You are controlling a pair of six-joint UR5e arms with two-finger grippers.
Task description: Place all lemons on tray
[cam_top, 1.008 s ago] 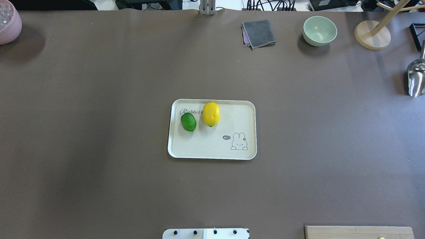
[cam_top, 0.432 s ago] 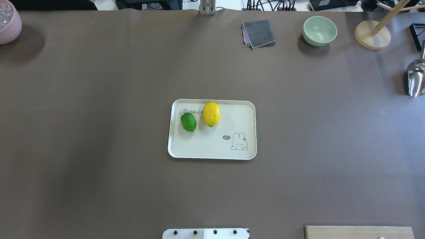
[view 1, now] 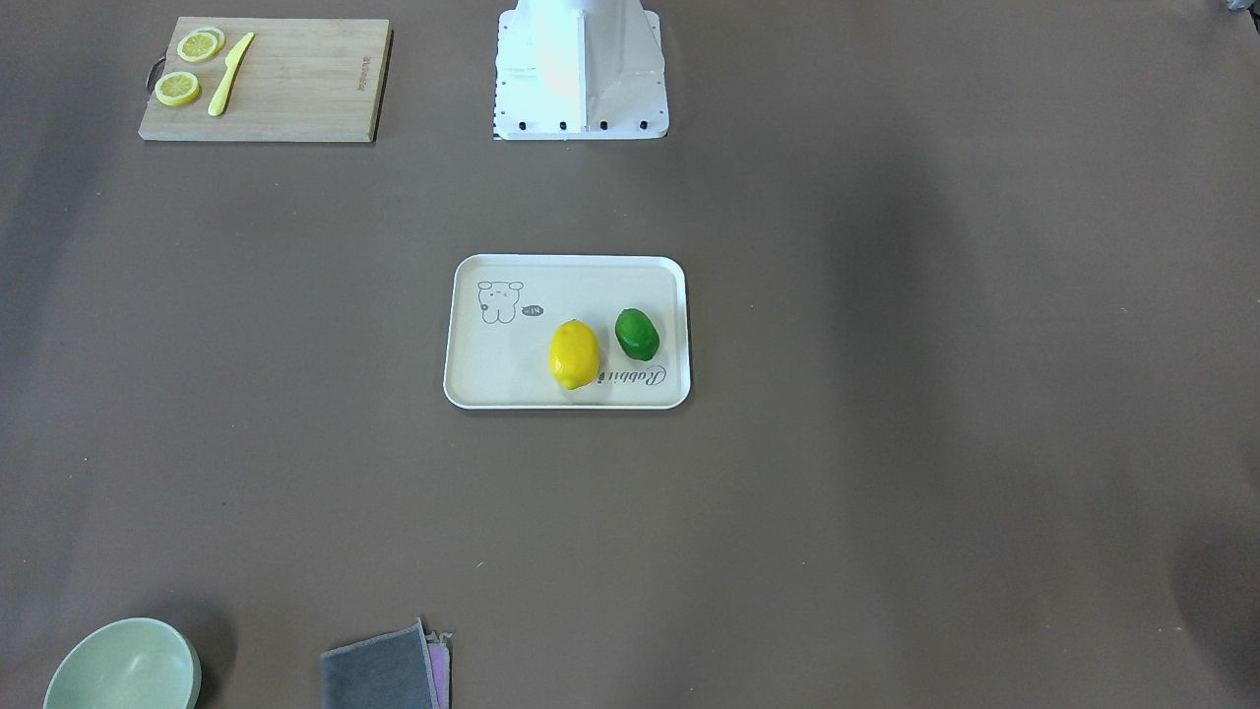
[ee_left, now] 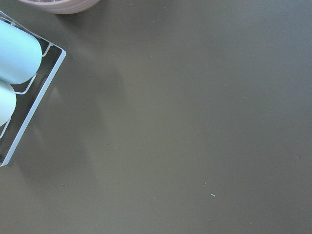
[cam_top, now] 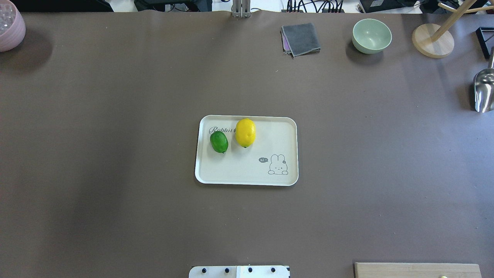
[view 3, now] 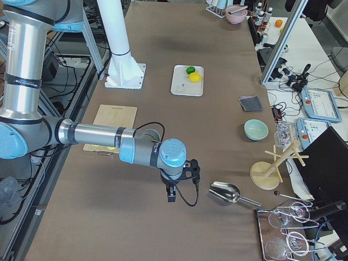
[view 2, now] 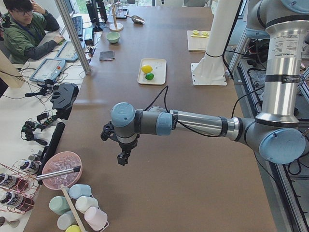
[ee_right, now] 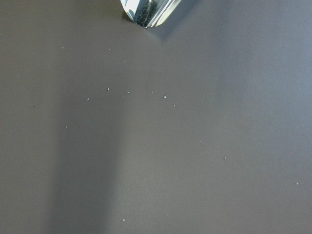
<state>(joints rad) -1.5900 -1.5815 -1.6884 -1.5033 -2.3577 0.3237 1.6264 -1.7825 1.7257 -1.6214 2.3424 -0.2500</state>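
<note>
Left pincer (view 2: 121,161) far from lemons (view 2: 147,68)

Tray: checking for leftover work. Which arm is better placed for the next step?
Left, marginally: on the tray, the green lemon lies on that side, the yellow lemon mid-tray. Left gripper and right gripper hang at opposite table ends. Task looks done.
</note>
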